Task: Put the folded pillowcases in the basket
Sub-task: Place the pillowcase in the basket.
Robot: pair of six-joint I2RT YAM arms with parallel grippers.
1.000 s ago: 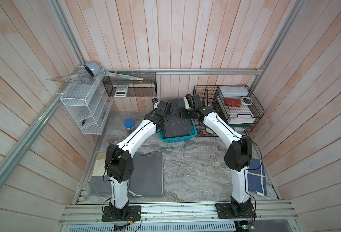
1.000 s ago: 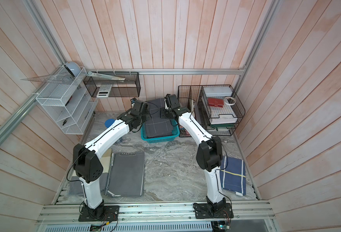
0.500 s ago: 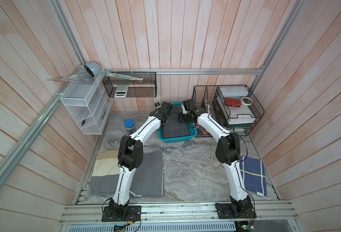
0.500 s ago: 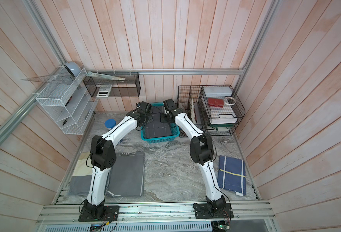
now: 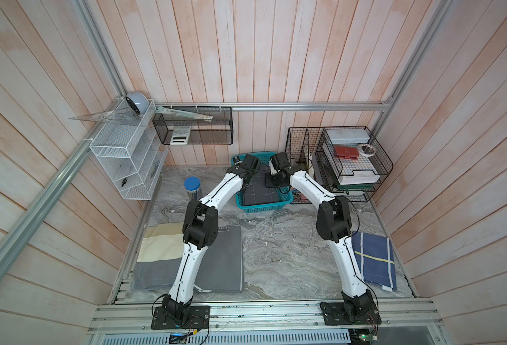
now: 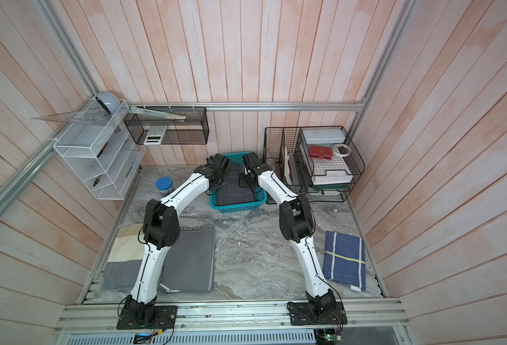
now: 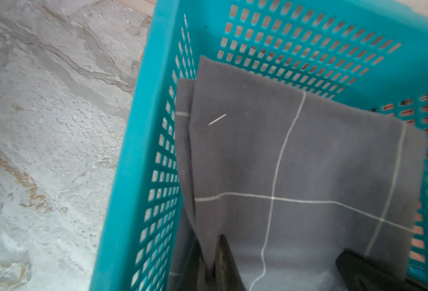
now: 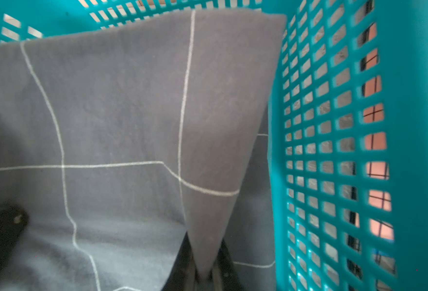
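Note:
The folded pillowcase [image 5: 259, 194], dark grey with thin white grid lines, lies inside the teal lattice basket [image 5: 264, 208] at the back of the table; both top views show this. Its far part is lifted and leans toward the basket's back wall [image 7: 308, 37]. My left gripper [image 7: 211, 272] is shut on one edge of the pillowcase [image 7: 296, 163], close to a basket side wall [image 7: 142, 151]. My right gripper [image 8: 204, 274] is shut on a raised corner of the pillowcase [image 8: 119, 113], beside the opposite wall [image 8: 409, 126]. Both grippers are down in the basket [image 6: 237, 208].
A black wire organizer [image 5: 339, 164] stands just right of the basket. A blue-lidded jar [image 5: 193, 186] is to its left, and a white mesh shelf [image 5: 127, 161] hangs on the left wall. Grey cloths [image 5: 222, 260] lie front left, and a blue cloth [image 5: 373, 260] front right.
Both arms have lowered the pillowcase from above the basket down into it. Both grips have stayed shut on the fabric.

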